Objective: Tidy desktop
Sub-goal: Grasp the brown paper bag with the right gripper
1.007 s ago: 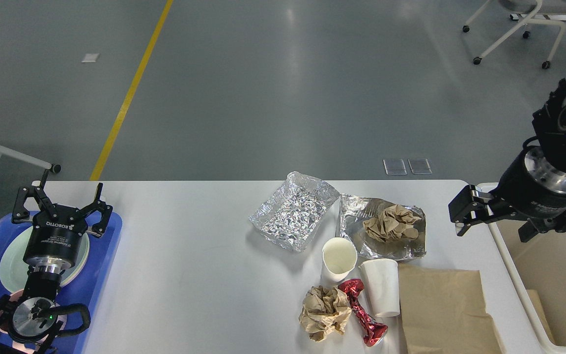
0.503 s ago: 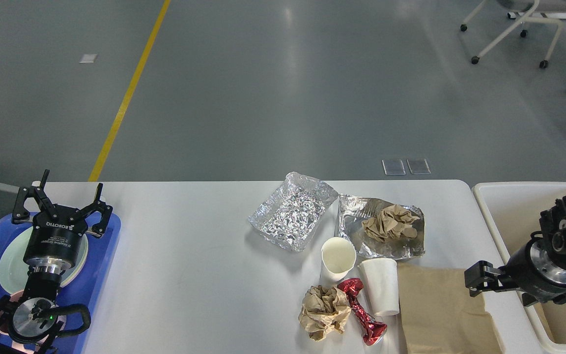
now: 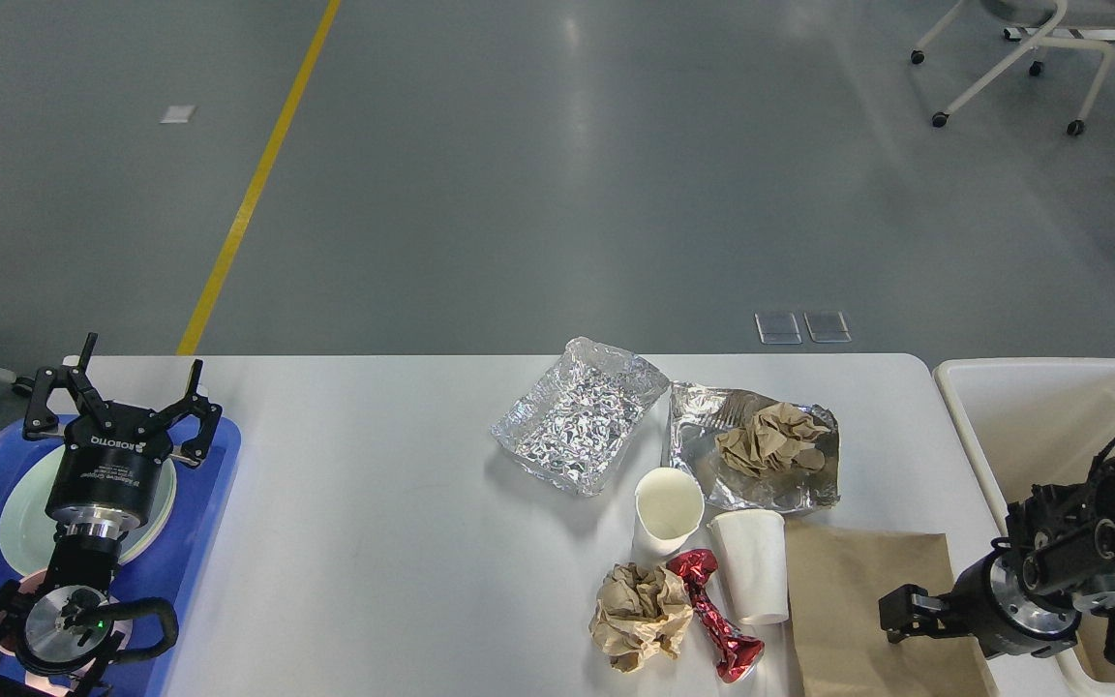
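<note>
The white surface [image 3: 374,503] fills the lower middle of the view, with a blue tray [image 3: 219,455] at its left end and a cream bin [image 3: 1022,407] just past its right end. Litter sits on its right half: an empty foil tray [image 3: 577,416], and beside it a flattened foil sheet [image 3: 712,455] carrying a crumpled brown paper ball [image 3: 768,438]. Nearer lie two white paper cups, one upright [image 3: 668,508] and one on its side, touching each other. In front of them are another crumpled paper wad [image 3: 640,605], a twisted red foil wrapper [image 3: 712,612] and a flat brown paper bag [image 3: 867,610].

The left tool [image 3: 115,402] hangs over the blue tray above a pale green plate [image 3: 20,513], its fingers spread wide and holding nothing. The right tool [image 3: 901,612] is low over the brown bag's right edge, seen from the side and spread open.
</note>
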Controlling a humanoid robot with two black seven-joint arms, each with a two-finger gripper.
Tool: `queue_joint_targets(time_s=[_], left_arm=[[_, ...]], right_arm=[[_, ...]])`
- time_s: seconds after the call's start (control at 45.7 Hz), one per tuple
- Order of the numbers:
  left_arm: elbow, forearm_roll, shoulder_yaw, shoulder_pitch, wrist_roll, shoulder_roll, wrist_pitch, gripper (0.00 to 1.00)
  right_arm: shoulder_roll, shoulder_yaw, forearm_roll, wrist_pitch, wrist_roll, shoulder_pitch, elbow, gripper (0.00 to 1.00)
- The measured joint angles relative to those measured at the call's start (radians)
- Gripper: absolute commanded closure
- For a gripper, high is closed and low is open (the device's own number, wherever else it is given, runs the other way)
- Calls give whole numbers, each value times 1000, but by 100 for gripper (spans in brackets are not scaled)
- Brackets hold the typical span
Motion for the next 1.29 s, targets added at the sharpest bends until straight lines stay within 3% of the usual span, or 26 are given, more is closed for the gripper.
queue_joint_targets(time_s=[0.153,0.219,0.35,0.438,1.291], left_arm=[[0,0,0,0,0,0,0,4],[0,0,0,0,0,0,0,4],[0,0,0,0,0,0,0,4],[0,0,0,0,0,0,0,4],[0,0,0,0,0,0,0,4]], right_arm=[[10,20,5,-52,-5,-52,-32,5],[16,22,-1,-64,-6,-59,-35,13],[23,22,-4,-73,-8,-66,-35,80],[23,22,2,-74,-9,-66,-35,100],[16,22,64,-56,-11,-66,-27,100]])
